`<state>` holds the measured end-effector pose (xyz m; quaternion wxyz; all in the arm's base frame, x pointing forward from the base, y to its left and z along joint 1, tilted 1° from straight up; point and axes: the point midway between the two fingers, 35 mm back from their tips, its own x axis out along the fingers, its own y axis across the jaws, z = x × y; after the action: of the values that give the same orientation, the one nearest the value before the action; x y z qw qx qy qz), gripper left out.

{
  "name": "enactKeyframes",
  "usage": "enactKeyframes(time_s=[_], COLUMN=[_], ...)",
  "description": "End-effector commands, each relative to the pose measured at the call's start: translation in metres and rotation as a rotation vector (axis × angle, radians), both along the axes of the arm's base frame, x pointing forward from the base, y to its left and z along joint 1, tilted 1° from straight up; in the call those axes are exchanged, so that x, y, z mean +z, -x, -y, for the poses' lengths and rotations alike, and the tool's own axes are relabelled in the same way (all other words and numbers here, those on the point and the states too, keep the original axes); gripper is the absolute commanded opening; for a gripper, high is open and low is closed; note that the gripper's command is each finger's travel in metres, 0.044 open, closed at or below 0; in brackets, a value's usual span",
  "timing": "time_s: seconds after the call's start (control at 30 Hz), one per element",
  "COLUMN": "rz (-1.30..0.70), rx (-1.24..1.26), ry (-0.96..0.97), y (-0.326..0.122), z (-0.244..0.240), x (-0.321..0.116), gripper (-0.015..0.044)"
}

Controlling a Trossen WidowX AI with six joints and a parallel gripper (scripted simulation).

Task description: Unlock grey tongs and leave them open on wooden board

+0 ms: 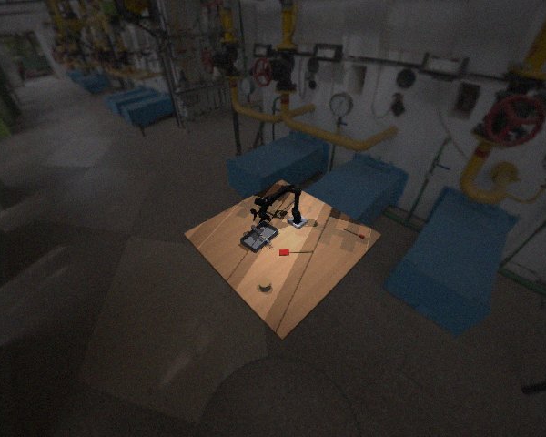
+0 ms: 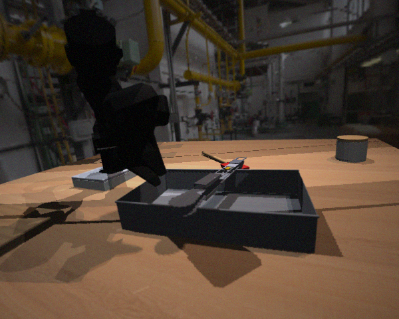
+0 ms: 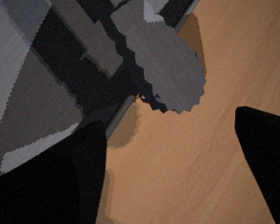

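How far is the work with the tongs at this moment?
Nothing is finished yet. The grey tongs lie across the roasting tin, closed and untouched. In hand: the gripper hangs open and empty above the tin's near-left corner, close to the tongs' scalloped tip. Left: grasp, lift, unlock tips-down, set them open on the board, release.

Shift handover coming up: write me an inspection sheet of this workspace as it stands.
Surface: wooden table top, with hard shadows and dark seam lines.
Job's things: grey tongs lie across the roasting tin, tips over the near rim, not gripped. No separate wooden board made out.
Clutter: red-headed tool beyond the tin; grey cylinder with a wooden top; small red-tipped stick.
Grippers: gripper open, empty, hanging above the tin's corner near the tongs' tips.
Cables: nothing seen.
Surroundings: yellow pipes, red valve wheels, blue blocks on a dim floor.
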<state>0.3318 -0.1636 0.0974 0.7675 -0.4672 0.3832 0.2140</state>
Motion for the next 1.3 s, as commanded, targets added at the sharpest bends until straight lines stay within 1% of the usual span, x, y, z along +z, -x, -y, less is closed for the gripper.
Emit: enactKeyframes(time_s=[0.0,0.13,0.2,0.83,1.27], rz=[-0.053,-0.079,-0.082,-0.082,-0.081], rx=[0.346,0.653,0.705,0.705,0.705], ry=[0.132,0.246,0.266,0.266,0.266], y=[-0.012,-0.011,-0.009,-0.018,-0.029], z=[-0.07,-0.13,-0.14,-0.137,-0.139], x=[0.002,0.004,0.004,0.003,-0.012], gripper=[0.026,0.026,0.026,0.026,0.026])
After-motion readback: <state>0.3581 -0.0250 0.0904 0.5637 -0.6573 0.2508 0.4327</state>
